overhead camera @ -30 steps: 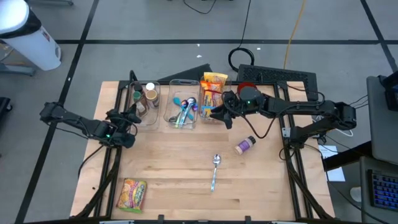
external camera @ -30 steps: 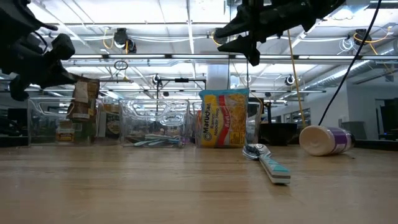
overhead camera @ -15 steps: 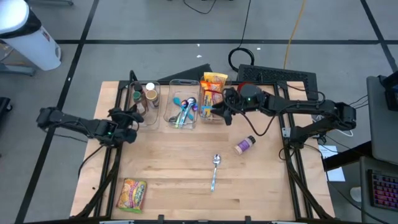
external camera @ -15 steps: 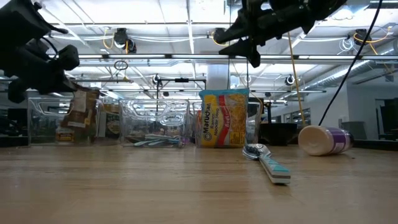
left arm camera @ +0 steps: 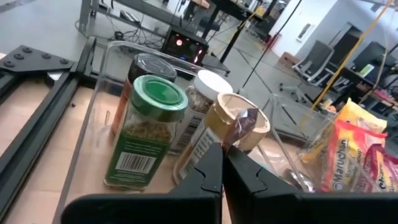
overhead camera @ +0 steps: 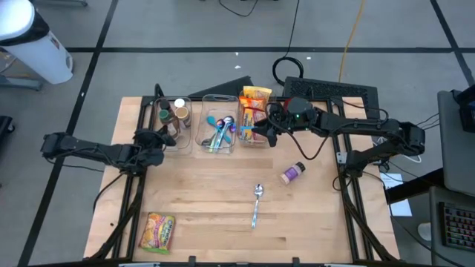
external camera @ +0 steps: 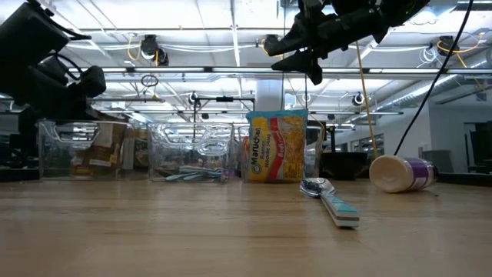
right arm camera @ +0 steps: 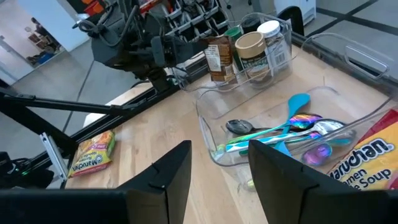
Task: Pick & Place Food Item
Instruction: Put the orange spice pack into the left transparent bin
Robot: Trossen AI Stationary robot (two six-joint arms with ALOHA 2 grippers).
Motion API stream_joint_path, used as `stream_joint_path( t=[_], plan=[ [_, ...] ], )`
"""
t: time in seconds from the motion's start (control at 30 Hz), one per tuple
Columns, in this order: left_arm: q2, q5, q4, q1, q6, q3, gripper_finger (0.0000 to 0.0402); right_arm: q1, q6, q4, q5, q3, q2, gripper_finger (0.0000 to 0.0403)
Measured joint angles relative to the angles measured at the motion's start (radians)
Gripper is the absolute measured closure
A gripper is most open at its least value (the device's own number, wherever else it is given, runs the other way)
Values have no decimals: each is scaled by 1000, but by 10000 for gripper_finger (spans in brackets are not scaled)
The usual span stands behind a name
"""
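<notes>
Left gripper (left arm camera: 222, 163) has its jaws pinched tight on the corner of a small brown foil packet (left arm camera: 244, 126), holding it right over the clear plastic bin of spice jars (overhead camera: 172, 119) at the table's back left. Right gripper (right arm camera: 219, 163) hangs with jaws partly apart, nothing in them, above the clear bin with noodle packs. A yellow ramen noodle pack (overhead camera: 158, 231) lies at the front left of the wooden table (overhead camera: 215, 193), well away from both.

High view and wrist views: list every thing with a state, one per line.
Left pincer: shut, holding a small brown packet, by the jar bin.
Right pincer: open, empty, above the noodle bin.
Green-lidded jar: upright, capped, in the jar bin.
Purple-labelled bottle: lying on its side.
Loose spoon: flat on the table.
Noodle packet: flat, sealed.
</notes>
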Motion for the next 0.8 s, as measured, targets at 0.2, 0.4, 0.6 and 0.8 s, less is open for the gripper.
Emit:
stream_joint_path(
  t=[0.2, 0.4, 0.6, 0.8],
  plan=[
    [0, 45, 7, 35, 15, 0, 397, 0, -1, -3, 0, 0, 0, 254],
    [0, 50, 7, 65, 7, 0, 382, 0, -18, -6, -1, 0, 0, 259],
    [0, 72, 7, 79, -8, 0, 329, 0, -23, -8, -3, 0, 0, 259],
    [0, 99, 20, 81, -9, 0, 283, 0, -27, -8, -3, 0, 0, 259]
  ],
)
